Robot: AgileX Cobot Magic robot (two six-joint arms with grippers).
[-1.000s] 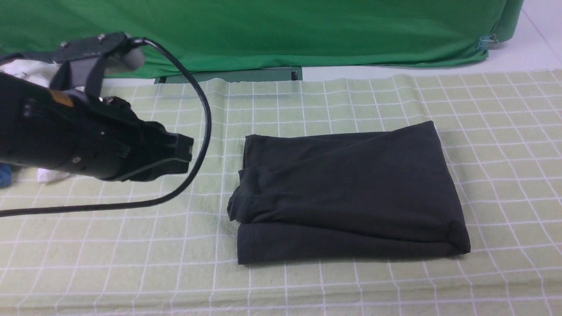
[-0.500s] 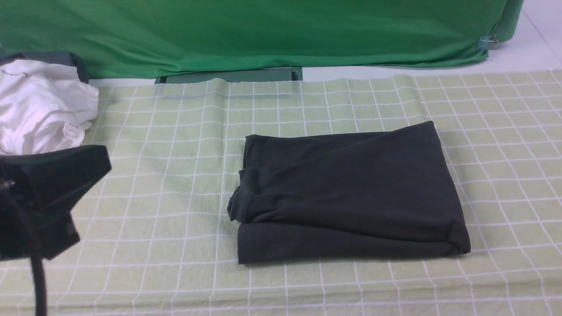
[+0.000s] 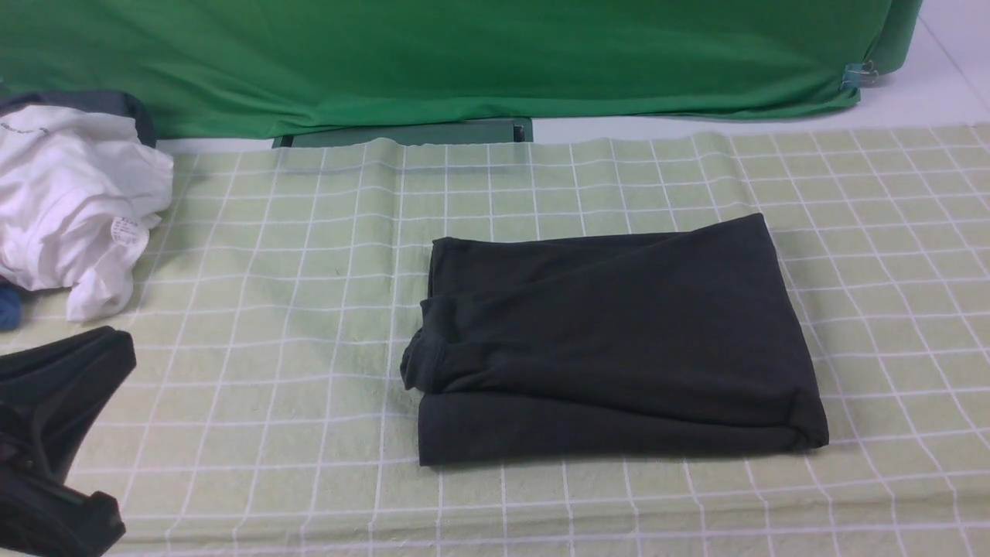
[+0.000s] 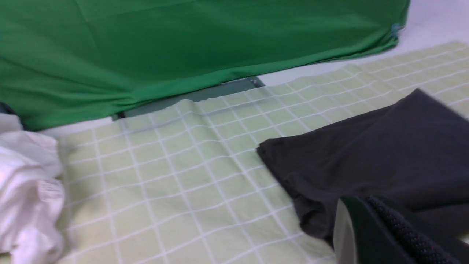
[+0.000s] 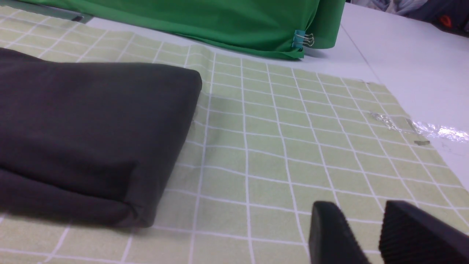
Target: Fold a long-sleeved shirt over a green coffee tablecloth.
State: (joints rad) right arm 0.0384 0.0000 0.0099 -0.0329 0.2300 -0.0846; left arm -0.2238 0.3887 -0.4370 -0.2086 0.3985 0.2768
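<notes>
The black long-sleeved shirt lies folded into a thick rectangle on the middle of the pale green grid tablecloth; no print shows on it. My left gripper sits low at the near left corner, well away from the shirt, shut with nothing in it. In the left wrist view one ribbed finger stands in front of the shirt. My right gripper is out of the front view. It hovers over the bare tablecloth beside the shirt, its jaws slightly apart and empty.
A crumpled white garment with a small label lies at the far left, a grey piece behind it and a blue scrap beside it. The deep-green backdrop hangs behind. Clear tape holds the cloth's right edge to the white table.
My left arm has drawn back from over the cloth's left side down to the near left corner, uncovering the white garment. The shirt has not moved.
</notes>
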